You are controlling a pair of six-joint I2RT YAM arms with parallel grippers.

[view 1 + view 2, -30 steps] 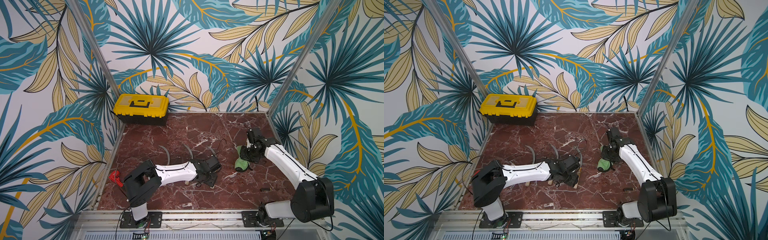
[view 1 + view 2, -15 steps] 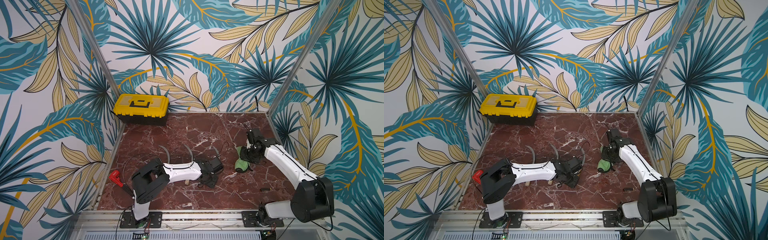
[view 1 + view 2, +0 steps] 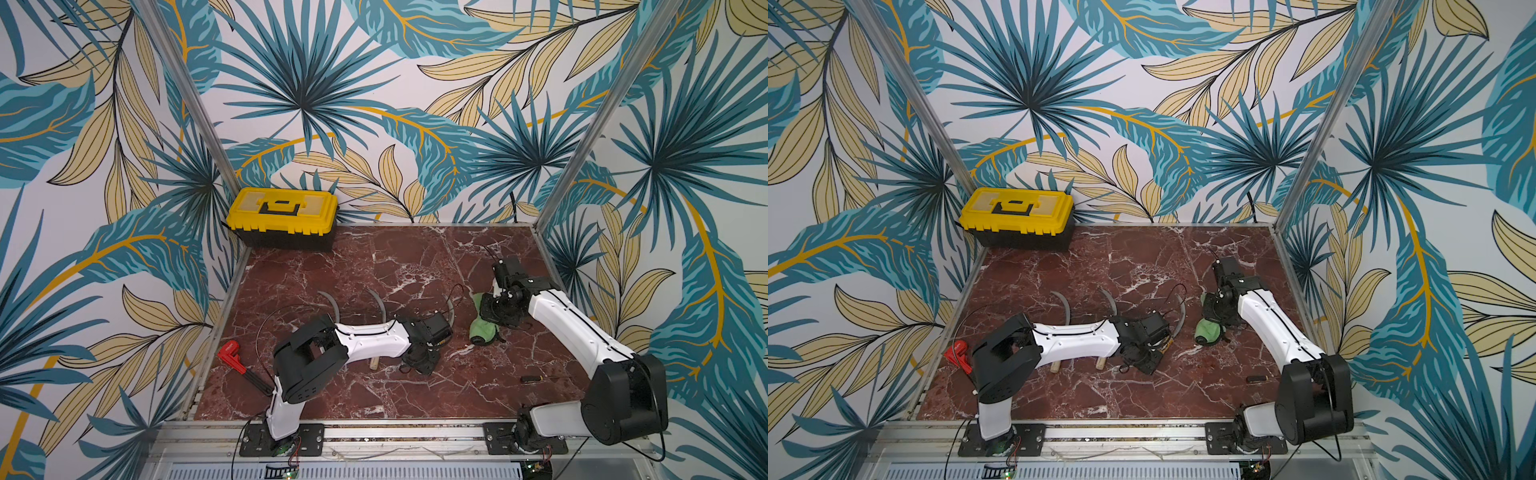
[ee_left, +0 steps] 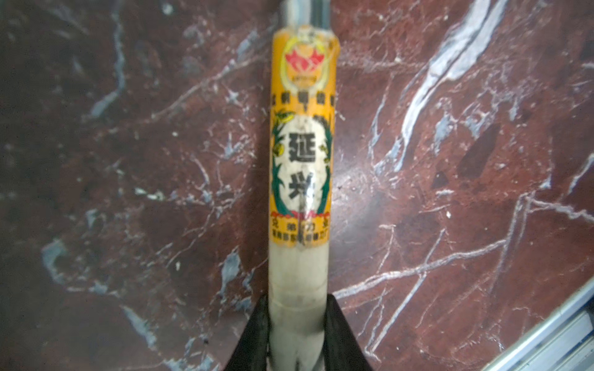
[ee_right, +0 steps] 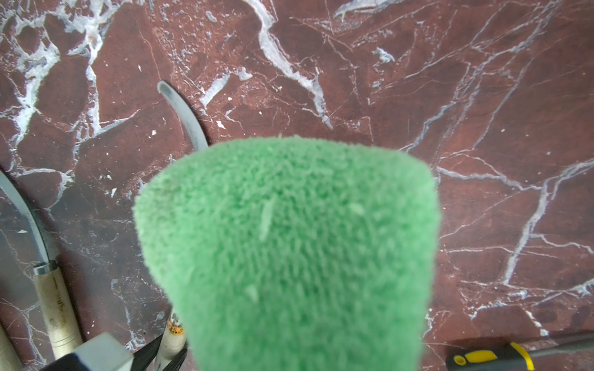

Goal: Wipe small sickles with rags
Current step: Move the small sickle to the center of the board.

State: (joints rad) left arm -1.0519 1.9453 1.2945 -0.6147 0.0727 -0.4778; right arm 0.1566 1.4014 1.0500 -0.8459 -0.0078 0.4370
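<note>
Gripping the labelled sickle (image 4: pixel 300 144) by the bare lower end of its pale wooden handle, the left gripper (image 4: pixel 297 334) has its two black fingers (image 4: pixel 254 331) pressed against either side of the wood, just below the orange label. That sickle sits low at the middle of the red-brown marble counter (image 3: pixel 415 257), and whether it touches the stone cannot be told. In both top views its thin grey blade curves away toward the far edge. Beside it, on the robot's left, the middle sickle (image 3: pixel 1111 301) and the leftmost sickle (image 3: pixel 1065 305) lie on the counter. Their blades curve the same way, and their handles pass under the left arm (image 3: pixel 1075 338), with the wooden ends showing on its near side. To the right of the labelled sickle's blade, near it but apart, the green fuzzy rag (image 5: pixel 289 241) is held by the right gripper (image 3: pixel 490 311), which is clamped on the cloth. In the right wrist view the rag fills the middle and hides part of that blade. A small dark tool (image 5: pixel 488 358) with a yellow band lies nearer the right arm's base. A red-handled tool (image 3: pixel 232 353) lies at the counter's left edge, and a yellow toolbox (image 3: pixel 282 210) stands in the far left corner
</note>
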